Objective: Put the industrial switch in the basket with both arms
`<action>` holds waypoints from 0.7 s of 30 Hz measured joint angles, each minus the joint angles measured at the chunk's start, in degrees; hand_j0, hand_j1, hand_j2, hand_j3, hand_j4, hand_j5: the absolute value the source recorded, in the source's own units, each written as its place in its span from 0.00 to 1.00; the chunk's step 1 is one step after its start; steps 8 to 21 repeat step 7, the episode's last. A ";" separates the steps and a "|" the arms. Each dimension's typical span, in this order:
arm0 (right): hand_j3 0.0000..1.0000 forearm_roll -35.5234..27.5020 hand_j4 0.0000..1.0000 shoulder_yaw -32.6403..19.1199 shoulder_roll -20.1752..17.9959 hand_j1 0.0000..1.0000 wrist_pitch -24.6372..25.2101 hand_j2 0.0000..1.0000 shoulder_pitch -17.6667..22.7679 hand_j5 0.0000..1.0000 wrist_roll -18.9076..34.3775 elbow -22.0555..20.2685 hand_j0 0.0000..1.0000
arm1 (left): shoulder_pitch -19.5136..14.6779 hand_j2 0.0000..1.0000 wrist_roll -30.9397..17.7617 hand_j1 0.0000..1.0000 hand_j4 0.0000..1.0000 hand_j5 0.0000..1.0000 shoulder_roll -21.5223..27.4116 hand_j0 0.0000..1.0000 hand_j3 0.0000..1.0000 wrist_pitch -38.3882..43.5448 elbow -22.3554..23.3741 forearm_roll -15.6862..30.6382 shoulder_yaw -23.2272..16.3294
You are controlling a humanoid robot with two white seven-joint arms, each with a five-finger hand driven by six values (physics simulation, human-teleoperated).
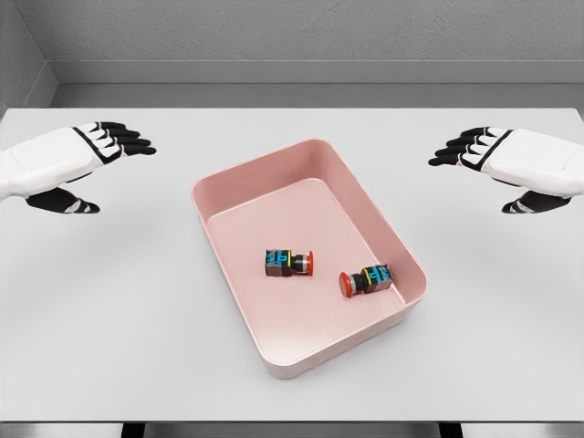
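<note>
A pink rectangular basket [274, 360] sits on the table's middle, turned a little. Two industrial switches lie on its floor. One switch [288, 263] has a black body, blue markings and a red cap pointing right. The other switch [366, 279] lies near the basket's right wall with its red cap pointing left. My left hand [109, 146] hovers over the table at the far left, fingers spread and holding nothing. My right hand [474, 151] hovers at the far right, likewise open and apart from the basket.
The white table [109, 319] spreads around the basket, its front edge along the bottom of the view. A grey wall stands behind the far edge.
</note>
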 measured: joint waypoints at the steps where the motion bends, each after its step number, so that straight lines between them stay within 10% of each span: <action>1: 1.00 0.00 1.00 0.00 0.00 1.00 -0.01 1.00 0.00 1.00 0.00 0.00 1.00 | 0.09 1.00 -0.02 1.00 1.00 1.00 -0.19 1.00 1.00 0.00 0.14 -0.07 0.01; 21: 1.00 -0.03 1.00 0.00 0.00 1.00 0.00 1.00 0.00 1.00 0.00 0.00 1.00 | 0.00 1.00 -0.06 1.00 1.00 1.00 -0.72 1.00 1.00 0.00 1.44 -0.31 0.17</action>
